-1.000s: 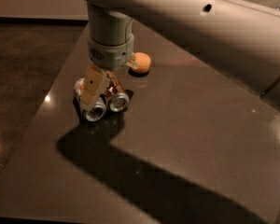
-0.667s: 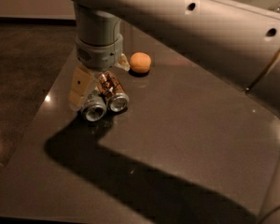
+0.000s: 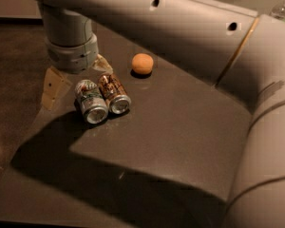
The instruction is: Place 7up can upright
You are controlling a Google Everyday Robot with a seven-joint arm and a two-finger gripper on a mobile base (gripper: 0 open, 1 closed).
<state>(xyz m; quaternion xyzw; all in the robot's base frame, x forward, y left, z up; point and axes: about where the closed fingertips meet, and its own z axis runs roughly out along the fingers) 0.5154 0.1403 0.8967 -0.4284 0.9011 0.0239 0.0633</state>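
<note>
Arm wrist has shifted left since 1.0 s ago. Both cans and the orange ball sit where they were. The end effector is now further left, at far left of the worktop, hanging just behind and above the cans. Its fingers are spread and pinch nothing. The left tan finger stands left of the 7up can with a gap between them. The other finger pokes out from under the wrist, just behind the brown-gold can; can't tell if it touches.

7up can: lying on its side, not upright, left part of the worktop. Its shiny silver end faces near and a bit right. Green lettering and a small red mark show on its far half.

Brown-gold can: also on its side, right of the 7up can and parallel to it. The two touch along their sides, or as good as.

Orange ball: further back and right of the cans, clear of them, on the worktop.

The big grey arm runs across the far side and down the right edge. Its dark shadow covers the near-left worktop, up to the cans.
</note>
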